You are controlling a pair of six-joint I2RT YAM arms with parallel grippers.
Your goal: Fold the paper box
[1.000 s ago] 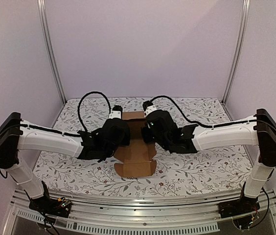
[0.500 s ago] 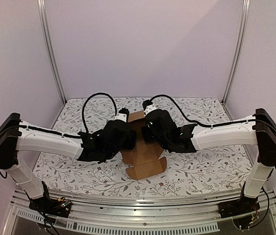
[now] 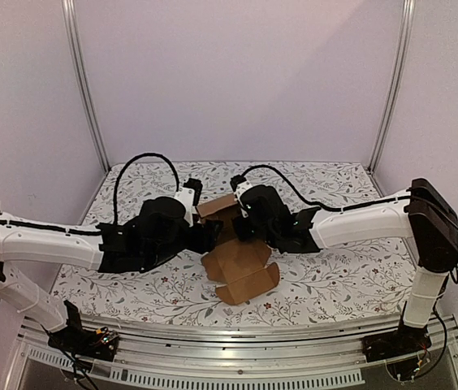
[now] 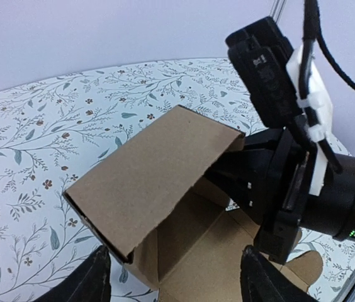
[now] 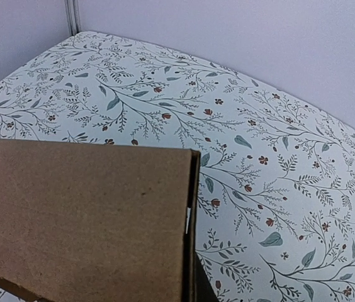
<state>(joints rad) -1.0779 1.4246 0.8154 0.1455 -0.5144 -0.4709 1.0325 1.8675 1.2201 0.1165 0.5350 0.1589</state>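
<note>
The paper box [image 3: 237,262] lies half folded on the flowered table between the two arms, brown, with one panel [image 4: 146,179] raised like a roof over its open floor [image 4: 228,251]. My left gripper [image 4: 177,277] stands open just short of the box, one finger [image 4: 92,280] on each side of its near edge, holding nothing. My right gripper [image 3: 244,226] is shut on the raised panel's far edge and shows in the left wrist view as a black block [image 4: 272,189]. In the right wrist view the panel [image 5: 83,220] fills the lower left, with one dark fingertip [image 5: 206,286] beside its edge.
The flowered table cloth [image 3: 334,276] spreads around the box. Metal posts [image 3: 83,81] stand at the back corners before a plain wall. Black cables [image 3: 144,162] loop above both wrists. The table's front rail [image 3: 229,329] runs along the near edge.
My left gripper has opened, let go of the box and drawn back to the left. The box has turned, its front flap swinging right. The right gripper stays shut on the panel.
</note>
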